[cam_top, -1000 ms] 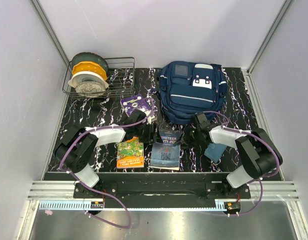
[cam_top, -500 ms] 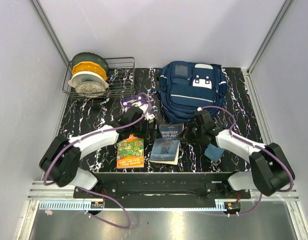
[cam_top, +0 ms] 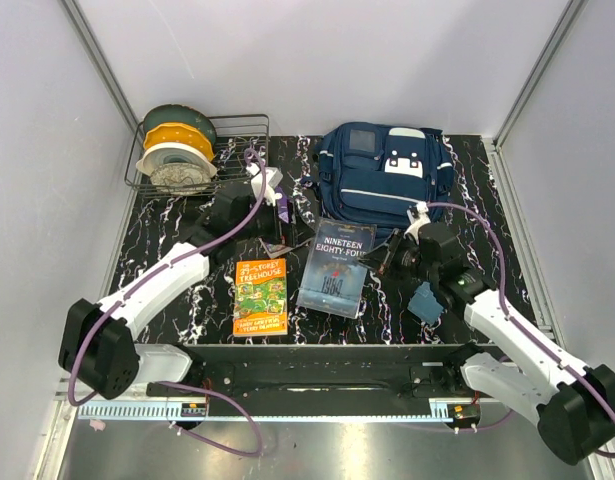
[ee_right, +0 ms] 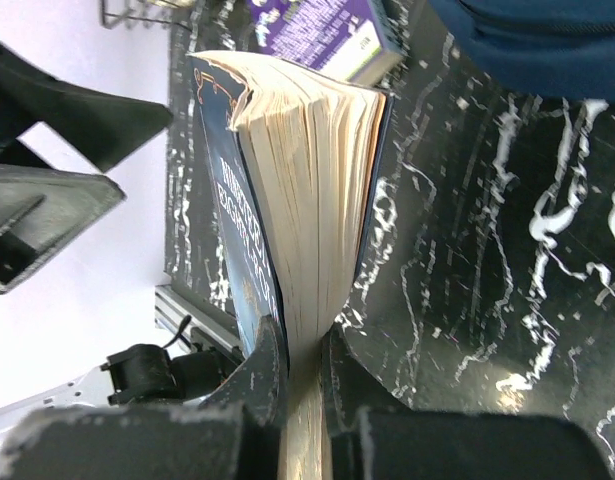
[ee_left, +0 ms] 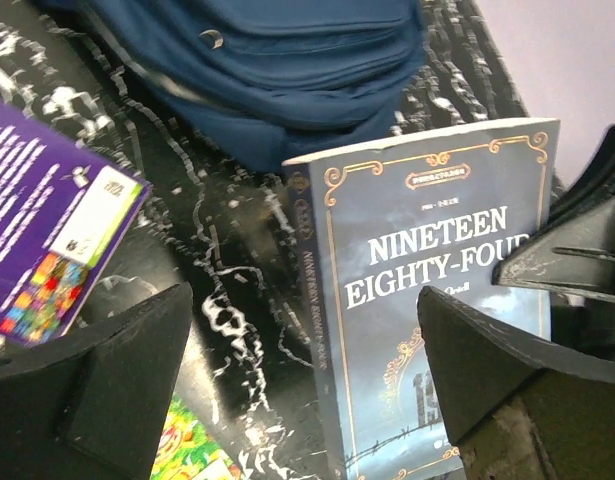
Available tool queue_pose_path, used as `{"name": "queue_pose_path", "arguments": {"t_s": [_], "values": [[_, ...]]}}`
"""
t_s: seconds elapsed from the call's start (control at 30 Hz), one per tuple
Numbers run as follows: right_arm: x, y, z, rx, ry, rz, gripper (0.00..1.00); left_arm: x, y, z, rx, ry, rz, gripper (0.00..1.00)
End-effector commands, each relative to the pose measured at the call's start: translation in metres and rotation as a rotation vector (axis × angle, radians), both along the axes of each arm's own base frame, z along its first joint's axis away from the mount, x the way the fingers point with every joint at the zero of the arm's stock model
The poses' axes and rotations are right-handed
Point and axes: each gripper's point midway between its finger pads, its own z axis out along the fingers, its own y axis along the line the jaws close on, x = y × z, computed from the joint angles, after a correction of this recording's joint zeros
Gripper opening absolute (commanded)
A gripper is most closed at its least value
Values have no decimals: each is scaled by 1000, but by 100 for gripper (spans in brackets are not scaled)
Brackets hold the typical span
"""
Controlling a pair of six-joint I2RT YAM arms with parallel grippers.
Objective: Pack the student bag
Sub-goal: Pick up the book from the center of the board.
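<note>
The navy student bag (cam_top: 387,180) lies at the back of the table, its lower edge in the left wrist view (ee_left: 277,60). My right gripper (cam_top: 385,262) is shut on the page edge of a dark blue book, "Nineteen Eighty-Four" (cam_top: 337,265), and holds it tilted just in front of the bag. In the right wrist view the fingers (ee_right: 305,340) pinch the book (ee_right: 307,180) near the middle of its page edge. My left gripper (cam_top: 277,232) is open and empty, left of the book. In the left wrist view (ee_left: 307,330) the book (ee_left: 427,300) sits between its jaws but apart from them.
A purple book (cam_top: 284,208) lies left of the bag. An orange-and-green book (cam_top: 260,297) lies at the front. A small teal pouch (cam_top: 427,300) lies by the right arm. A wire basket (cam_top: 237,150) with plates and bowls stands at the back left.
My right gripper has raised the dark blue book and carried it toward the bag, cover now facing up. My left arm has stretched out and swung toward the back left, away from the book.
</note>
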Motion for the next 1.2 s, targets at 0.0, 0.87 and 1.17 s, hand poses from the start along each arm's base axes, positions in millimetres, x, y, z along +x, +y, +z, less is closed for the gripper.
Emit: {"name": "queue_pose_path", "arguments": {"t_s": [0.0, 0.87, 1.17], "values": [[5, 19, 92, 146, -252, 93, 0, 2, -33, 62, -183, -140, -172, 99], [-10, 39, 122, 201, -353, 298, 0, -24, -64, 90, -306, -174, -488, 31], [10, 33, 117, 162, -356, 191, 2, -31, -63, 81, -292, -140, -519, 0]]}}
